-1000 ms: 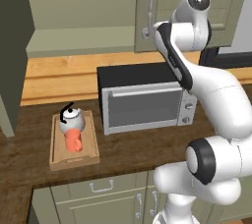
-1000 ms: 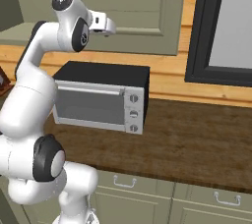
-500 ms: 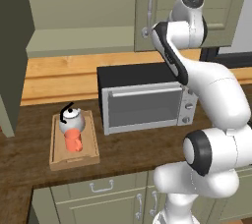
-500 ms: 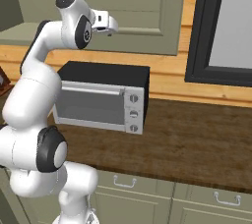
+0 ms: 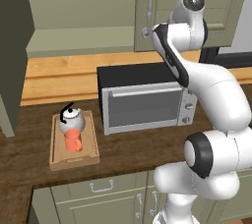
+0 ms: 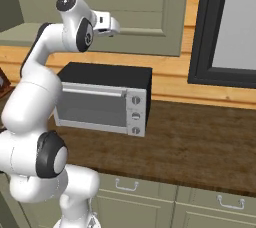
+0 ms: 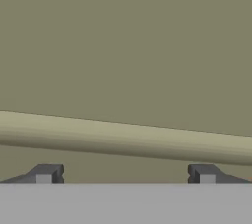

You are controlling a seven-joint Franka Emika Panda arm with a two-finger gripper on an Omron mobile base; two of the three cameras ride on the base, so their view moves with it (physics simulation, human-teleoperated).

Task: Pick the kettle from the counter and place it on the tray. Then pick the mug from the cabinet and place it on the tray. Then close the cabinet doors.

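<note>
Kettle (image 5: pixel 70 119) and mug (image 5: pixel 74 142) sit on the tray (image 5: pixel 90 155) by the bench's front edge. The pincer (image 7: pixel 125 175), spread wide and empty, faces a cabinet door (image 5: pixel 187 7). Judged best: back away from this shut door and swing the left one shut steadily.

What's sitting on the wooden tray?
On the tray stand the white kettle and, in front of it, the orange mug. The mug covers the kettle's lower front and part of the tray's floor.

Microwave (image 5: pixel 142 98): black top, silver front, glass door, three knobs stacked at right side; sits at back against pale wooden wall panel (image 5: pixel 59 78). Dark-framed window (image 6: pixel 227 27) well right of microwave. Lower drawers (image 6: pixel 170 197) grey-green, silver handles.
</note>
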